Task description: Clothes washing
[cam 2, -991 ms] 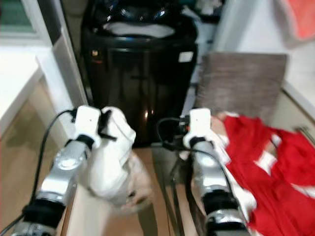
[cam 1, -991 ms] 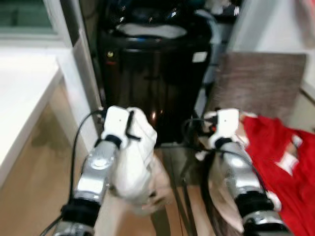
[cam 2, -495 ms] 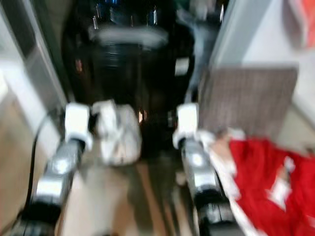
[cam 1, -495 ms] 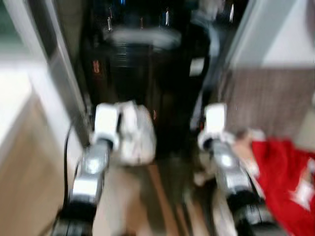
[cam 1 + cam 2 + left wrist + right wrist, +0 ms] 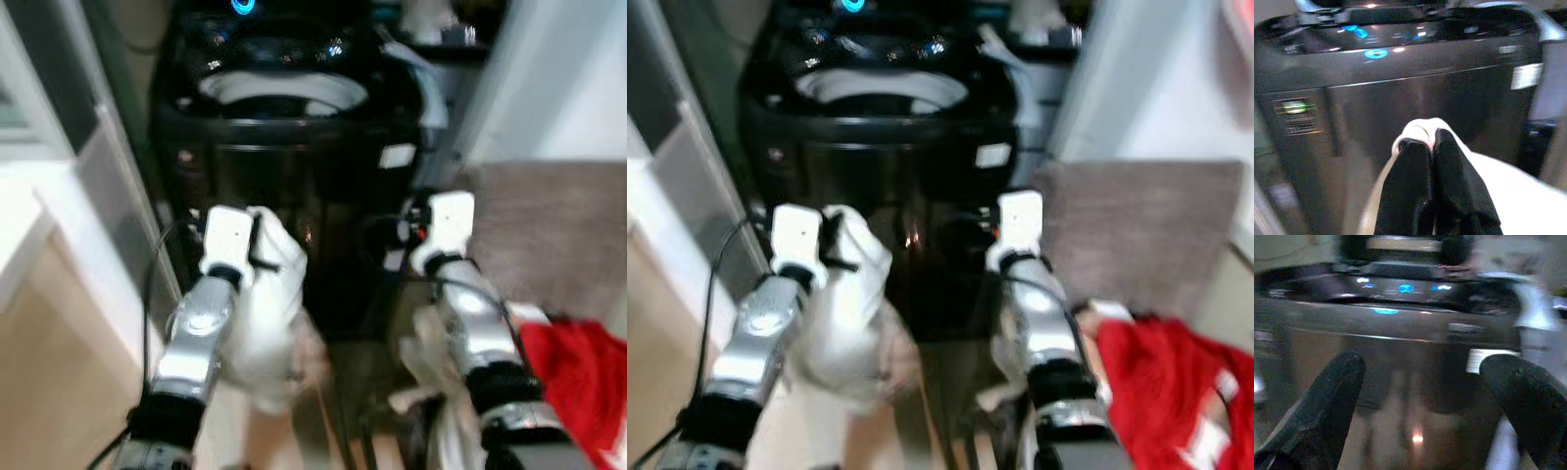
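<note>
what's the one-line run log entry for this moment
left gripper: shut on white cloth | right gripper: open | black top-loading washing machine: ahead, lid open

A black top-loading washer (image 5: 294,166) stands straight ahead, its lid up and its pale drum rim (image 5: 279,93) open to view. Blue lights glow on its panel at the back, and a white label (image 5: 397,157) sits on the upper front toward the right.

A white cloth (image 5: 269,313) hangs bunched in front of the washer's lower left face, pinched between the closed jaws of the left gripper (image 5: 1431,147). Its folds drape down beside the left arm.

A red garment (image 5: 1161,392) with white patches lies crumpled low on the right, well apart from the washer.
</note>
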Available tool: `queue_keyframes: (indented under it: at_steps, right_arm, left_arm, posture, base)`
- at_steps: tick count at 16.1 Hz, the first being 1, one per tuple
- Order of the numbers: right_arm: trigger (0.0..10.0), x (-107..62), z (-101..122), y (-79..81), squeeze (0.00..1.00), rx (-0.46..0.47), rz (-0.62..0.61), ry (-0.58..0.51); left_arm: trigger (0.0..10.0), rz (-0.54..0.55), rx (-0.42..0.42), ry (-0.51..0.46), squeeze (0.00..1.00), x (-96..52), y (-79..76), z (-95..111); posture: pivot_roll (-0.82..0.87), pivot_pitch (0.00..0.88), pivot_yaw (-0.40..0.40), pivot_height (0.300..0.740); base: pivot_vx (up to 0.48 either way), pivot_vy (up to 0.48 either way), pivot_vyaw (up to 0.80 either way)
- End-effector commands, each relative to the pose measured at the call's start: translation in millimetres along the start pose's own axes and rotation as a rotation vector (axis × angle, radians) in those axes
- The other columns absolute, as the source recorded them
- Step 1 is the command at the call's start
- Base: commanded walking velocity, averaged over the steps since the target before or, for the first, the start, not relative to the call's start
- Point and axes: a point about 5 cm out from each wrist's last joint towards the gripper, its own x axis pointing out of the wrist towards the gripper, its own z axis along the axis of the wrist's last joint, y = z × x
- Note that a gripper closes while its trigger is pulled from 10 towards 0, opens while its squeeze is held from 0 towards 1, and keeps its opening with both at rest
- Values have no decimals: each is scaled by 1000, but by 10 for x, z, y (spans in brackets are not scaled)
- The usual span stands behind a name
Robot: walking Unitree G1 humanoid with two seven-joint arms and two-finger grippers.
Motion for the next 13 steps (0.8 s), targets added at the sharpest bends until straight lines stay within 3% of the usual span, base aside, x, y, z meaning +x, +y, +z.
queue_keyframes:
  at_steps: [1, 6, 9, 10, 11, 12, 13]
  right_arm:
    - [10000, 13, 78, -58, 0, 15, 7, -24]
    - [10000, 6, 133, -7, 0, 32, 34, -41]
    - [10000, -161, 112, -26, 0, 60, 76, -40]
    - [10000, -191, 102, -17, 0, 67, 89, -38]
    - [10000, -283, 79, -10, 0, 81, 115, -33]
    - [10000, -329, 74, -9, 0, 90, 122, -32]
    - [10000, -403, 90, 1, 0, 100, 135, -38]
  left_arm:
    - [10000, 11, 12, -112, 0, 80, -10, 286]
    - [10000, 15, 54, -133, 0, 125, 41, 415]
    - [10000, -53, 242, -384, 0, 372, 316, 1481]
    - [10000, -64, 274, -421, 0, 406, 355, 1657]
    - [10000, -90, 363, -523, 0, 510, 420, 2166]
    - [10000, -93, 417, -575, 0, 550, 448, 2432]
    - [10000, -80, 517, -639, 0, 598, 488, 2831]
  posture:
    - [-71, 0, -47, 736]
    - [-73, 0, -47, 736]
    - [-62, 0, -51, 736]
    - [-62, 0, -47, 736]
    - [-72, 0, -37, 736]
    - [-79, 0, -30, 736]
    - [-98, 0, -12, 736]
  base:
    - [480, 0, 0]
    - [480, 0, 0]
    - [480, 0, 0]
    - [480, 0, 0]
    - [480, 0, 0]
    - [480, 0, 0]
    - [480, 0, 0]
